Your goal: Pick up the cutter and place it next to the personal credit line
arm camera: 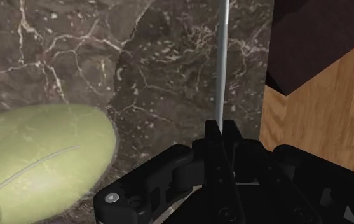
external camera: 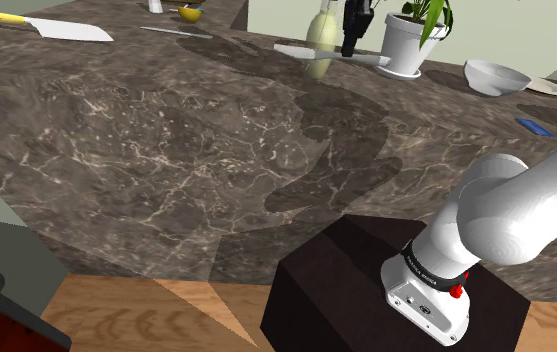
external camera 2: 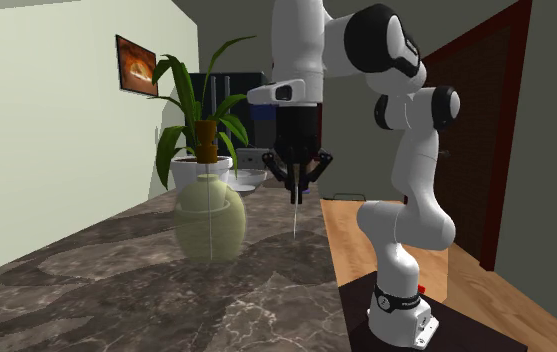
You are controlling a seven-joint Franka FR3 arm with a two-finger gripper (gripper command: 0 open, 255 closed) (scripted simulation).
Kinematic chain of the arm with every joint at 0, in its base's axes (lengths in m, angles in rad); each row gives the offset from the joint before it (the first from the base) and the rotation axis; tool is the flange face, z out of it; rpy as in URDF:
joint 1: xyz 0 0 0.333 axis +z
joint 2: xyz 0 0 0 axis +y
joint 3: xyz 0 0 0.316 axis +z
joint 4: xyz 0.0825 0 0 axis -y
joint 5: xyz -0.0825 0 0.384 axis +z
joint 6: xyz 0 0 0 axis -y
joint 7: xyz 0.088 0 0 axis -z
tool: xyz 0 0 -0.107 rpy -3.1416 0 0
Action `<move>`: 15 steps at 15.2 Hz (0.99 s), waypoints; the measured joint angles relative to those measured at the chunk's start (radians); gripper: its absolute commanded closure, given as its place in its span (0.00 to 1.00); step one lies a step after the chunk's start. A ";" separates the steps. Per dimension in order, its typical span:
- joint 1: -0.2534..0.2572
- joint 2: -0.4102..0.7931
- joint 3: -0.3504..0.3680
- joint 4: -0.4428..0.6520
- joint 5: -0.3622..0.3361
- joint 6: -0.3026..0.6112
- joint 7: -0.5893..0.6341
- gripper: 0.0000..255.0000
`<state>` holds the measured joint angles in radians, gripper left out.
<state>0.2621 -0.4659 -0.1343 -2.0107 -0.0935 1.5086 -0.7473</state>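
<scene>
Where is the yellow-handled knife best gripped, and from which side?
Probably at its yellow handle, from straight above, closing across the handle's width: the knife lies flat on the marble counter, and the broad white blade offers only thin edges.

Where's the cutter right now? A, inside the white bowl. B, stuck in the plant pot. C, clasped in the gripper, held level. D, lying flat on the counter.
C: the gripper is shut on the thin grey cutter, which is held level over the marbled counter.
</scene>
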 measured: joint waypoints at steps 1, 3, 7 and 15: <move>-0.005 -0.014 -0.008 -0.007 -0.006 -0.007 -0.012 1.00; -0.019 -0.061 -0.031 -0.040 -0.025 -0.017 -0.045 1.00; -0.051 -0.138 -0.084 -0.075 -0.068 -0.051 -0.120 1.00; -0.113 -0.256 -0.206 -0.129 -0.174 -0.088 -0.282 1.00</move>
<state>0.1490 -0.7221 -0.3398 -2.1393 -0.2671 1.4202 -1.0291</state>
